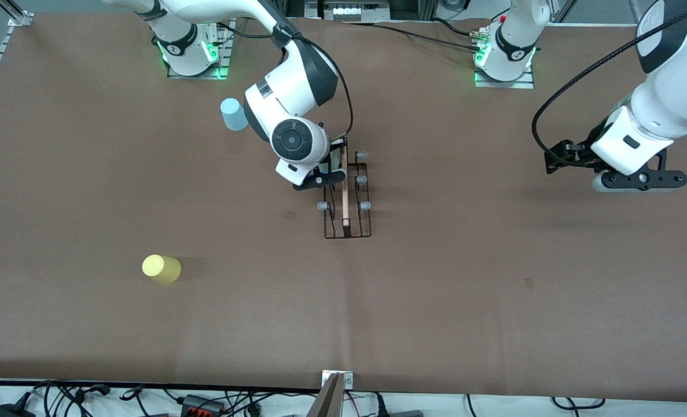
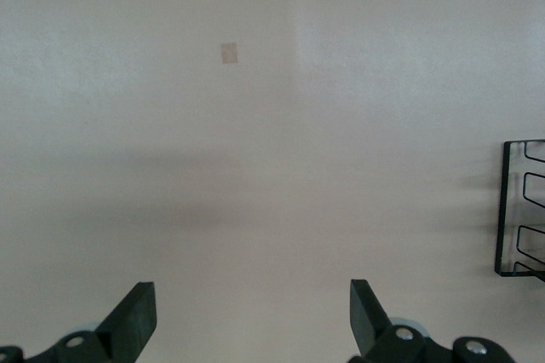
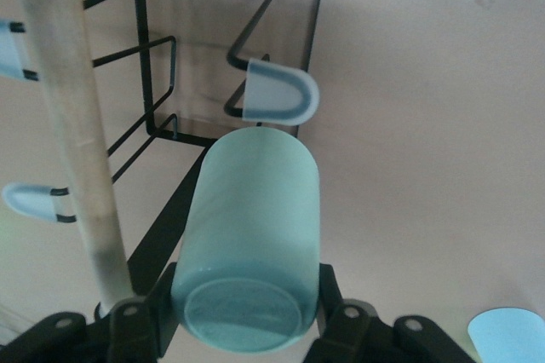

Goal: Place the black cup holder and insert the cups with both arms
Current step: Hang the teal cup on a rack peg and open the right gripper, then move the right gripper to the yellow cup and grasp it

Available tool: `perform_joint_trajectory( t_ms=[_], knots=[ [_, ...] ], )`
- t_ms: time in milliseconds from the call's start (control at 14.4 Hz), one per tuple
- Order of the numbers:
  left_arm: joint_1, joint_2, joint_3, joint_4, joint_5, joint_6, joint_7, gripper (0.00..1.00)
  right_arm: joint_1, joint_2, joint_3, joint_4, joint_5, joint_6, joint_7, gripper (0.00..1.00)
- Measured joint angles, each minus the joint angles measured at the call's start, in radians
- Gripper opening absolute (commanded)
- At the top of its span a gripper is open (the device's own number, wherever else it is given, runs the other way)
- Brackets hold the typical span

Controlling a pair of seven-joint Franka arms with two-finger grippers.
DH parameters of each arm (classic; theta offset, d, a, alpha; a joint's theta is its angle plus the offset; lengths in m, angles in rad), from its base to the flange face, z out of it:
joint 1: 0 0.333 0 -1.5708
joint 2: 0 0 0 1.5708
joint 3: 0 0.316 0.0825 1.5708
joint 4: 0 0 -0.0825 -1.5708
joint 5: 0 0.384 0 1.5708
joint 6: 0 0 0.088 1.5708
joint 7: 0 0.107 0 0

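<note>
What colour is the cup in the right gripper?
Pale green cup, clearest in the right wrist view.

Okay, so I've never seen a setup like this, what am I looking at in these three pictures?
Two white robot arms stand at a brown table. One picture looks down from high across the table; the other two come from cameras on each arm's wrist. The right pincer is shut on a pale green cup, held over a black wire rack with a wooden rod and grey-blue pegs. The left pincer is open and empty, waiting over the table at its own end. A light blue cup stands near the right arm's base. A yellow cup stands nearer the high camera.
</note>
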State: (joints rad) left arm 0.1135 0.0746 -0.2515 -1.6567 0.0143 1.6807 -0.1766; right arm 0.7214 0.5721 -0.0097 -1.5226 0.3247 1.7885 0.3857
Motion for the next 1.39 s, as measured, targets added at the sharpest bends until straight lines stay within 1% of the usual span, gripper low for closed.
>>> perform_joint_trajectory(
  t_ms=[278,348,418,487,766,975,1044,1184,1253,1392],
  knots=[
    [0.013,0.000,0.006,0.001,0.000,-0.012,0.000,1.00,0.001,0.001,0.000,0.000,-0.001,0.000,0.000,0.19],
    [0.016,0.000,0.008,0.001,0.000,-0.013,0.000,1.00,0.001,0.003,0.000,0.000,-0.002,0.000,0.000,0.21],
    [0.016,0.000,0.009,0.001,0.000,-0.013,0.000,1.00,0.001,0.007,0.000,0.000,-0.002,0.000,0.000,0.36],
    [0.016,0.000,0.009,0.001,0.000,-0.013,0.000,1.00,0.002,0.012,0.000,0.000,-0.002,0.000,0.000,0.99],
    [0.015,0.001,0.009,0.001,-0.002,-0.012,0.000,1.00,0.009,0.016,-0.002,0.008,-0.001,0.000,0.017,1.00],
    [0.016,0.003,0.009,0.001,-0.003,-0.012,0.000,1.00,0.004,0.008,-0.024,0.075,-0.002,-0.030,0.069,1.00],
    [0.016,0.003,0.009,0.001,-0.003,-0.012,0.000,1.00,0.000,0.001,-0.042,0.104,-0.003,-0.052,0.095,1.00],
    [0.016,0.003,0.009,0.001,-0.004,-0.012,0.000,1.00,-0.020,-0.019,-0.120,0.149,-0.012,-0.104,0.109,1.00],
    [0.016,0.003,0.009,0.001,-0.004,-0.012,0.000,1.00,-0.051,-0.026,-0.156,0.169,-0.019,-0.128,0.102,1.00],
    [0.016,0.004,0.010,0.001,-0.004,-0.012,0.000,1.00,-0.124,-0.032,-0.196,0.186,-0.082,-0.140,0.089,1.00]
  ],
)
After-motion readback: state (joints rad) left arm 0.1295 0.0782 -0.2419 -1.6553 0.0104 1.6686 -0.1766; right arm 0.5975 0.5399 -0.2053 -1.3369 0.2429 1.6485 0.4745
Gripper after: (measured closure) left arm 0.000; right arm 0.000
